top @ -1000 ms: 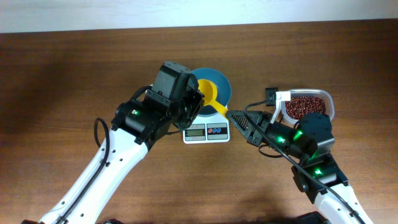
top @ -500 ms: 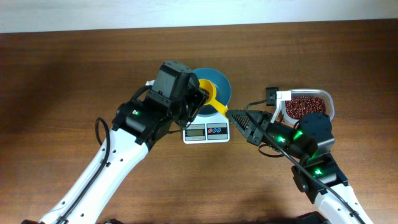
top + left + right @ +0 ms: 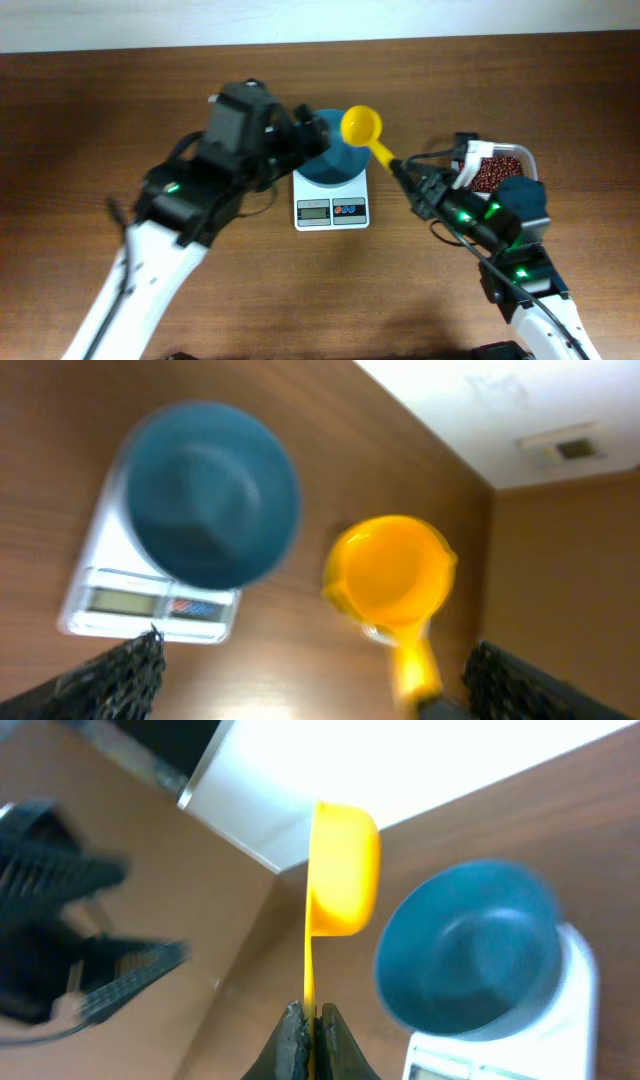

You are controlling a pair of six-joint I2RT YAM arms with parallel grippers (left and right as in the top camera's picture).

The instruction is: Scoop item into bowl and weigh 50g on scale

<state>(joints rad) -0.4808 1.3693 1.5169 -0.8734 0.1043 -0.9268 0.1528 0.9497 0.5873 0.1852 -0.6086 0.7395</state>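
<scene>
Logged round teal-blue bowl (image 3: 335, 162) seated on small white square digital scale (image 3: 332, 210), near middle of brown wooden table (image 3: 90, 110); could not read display digits at this size. Found left gripper (image 3: 315, 663) spread wide and holding nothing, at 9 o'clock of bowl; saw only two dark fingertips (image 3: 135, 665) at bottom corners of wrist view, with rest cut off. Found right gripper (image 3: 310, 1038) pinched tight on handle of yellow plastic scoop (image 3: 361, 125), with cup at 1 o'clock of bowl, just beside rim; could not judge height above table. Located small dark red-brown beans (image 3: 492, 172) heaped in clear plastic container (image 3: 524, 160) at 3 o'clock of scale, well apart from bowl, partly hidden behind right arm. Noted blur in both wrist views; cannot tell whether bowl or scoop carries any beans.
</scene>
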